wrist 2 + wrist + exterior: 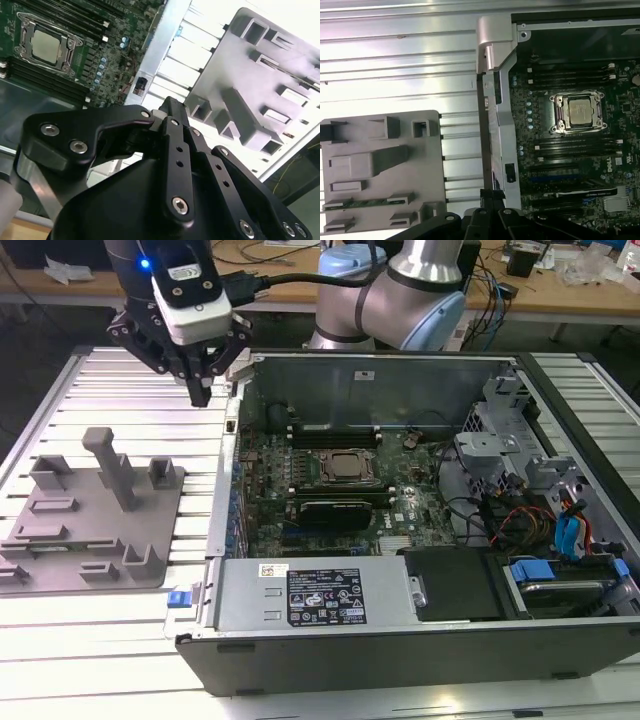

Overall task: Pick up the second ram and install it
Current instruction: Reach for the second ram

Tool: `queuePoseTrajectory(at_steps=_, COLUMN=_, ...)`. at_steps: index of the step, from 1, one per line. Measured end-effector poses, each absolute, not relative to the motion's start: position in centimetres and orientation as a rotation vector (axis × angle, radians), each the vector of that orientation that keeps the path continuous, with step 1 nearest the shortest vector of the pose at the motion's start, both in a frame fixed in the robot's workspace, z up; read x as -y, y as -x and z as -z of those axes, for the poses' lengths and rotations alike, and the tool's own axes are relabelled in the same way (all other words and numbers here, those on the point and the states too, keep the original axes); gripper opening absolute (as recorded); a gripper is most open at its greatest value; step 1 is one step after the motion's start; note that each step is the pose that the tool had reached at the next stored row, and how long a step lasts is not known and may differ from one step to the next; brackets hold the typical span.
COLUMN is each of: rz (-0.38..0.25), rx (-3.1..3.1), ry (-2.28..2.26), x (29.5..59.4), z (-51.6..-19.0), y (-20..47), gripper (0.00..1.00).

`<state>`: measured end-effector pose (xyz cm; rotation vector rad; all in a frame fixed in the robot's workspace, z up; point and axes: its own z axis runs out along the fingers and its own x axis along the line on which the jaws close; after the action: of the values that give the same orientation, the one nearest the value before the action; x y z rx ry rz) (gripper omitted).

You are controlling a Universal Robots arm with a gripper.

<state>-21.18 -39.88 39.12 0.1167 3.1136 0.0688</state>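
1. From the exterior view I see the black claw (203, 390) hanging above the slatted aluminium bench (60, 400). It is just outside the far corner of the open grey metal computer case (400, 370), on the exterior view's left.
2. The claw's fingers are drawn together to a narrow point with nothing between them. They look the same in the second wrist view (170, 107).
3. The second ram (362, 202), a long thin green circuit-board stick, lies in a long slot of the flat grey plastic fixture tray (380, 170). I see it in the first wrist view, well apart from the claw (489, 200).
4. The fixture tray (90, 540) rests on the bench beside the case, towards the exterior view's left.
5. Inside the case, the green motherboard (270, 455) carries the square silver CPU (580, 111) in its metal frame.
6. Long black plastic memory slots (570, 75) run along both sides of the CPU.
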Motion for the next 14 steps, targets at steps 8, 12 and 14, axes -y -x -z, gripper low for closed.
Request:
queuePoseTrajectory(at_steps=8, rz=-0.069, rx=-3.114, ry=-0.117, x=39.9, z=-39.1, y=23.1, gripper=0.08)
queuePoseTrajectory(at_steps=12, rz=-0.069, rx=-3.114, ry=-0.116, x=39.9, z=-39.0, y=24.1, gripper=0.08)
queuePoseTrajectory(at_steps=14, rz=-0.069, rx=-3.114, ry=-0.117, x=39.9, z=-39.0, y=24.5, gripper=0.08)
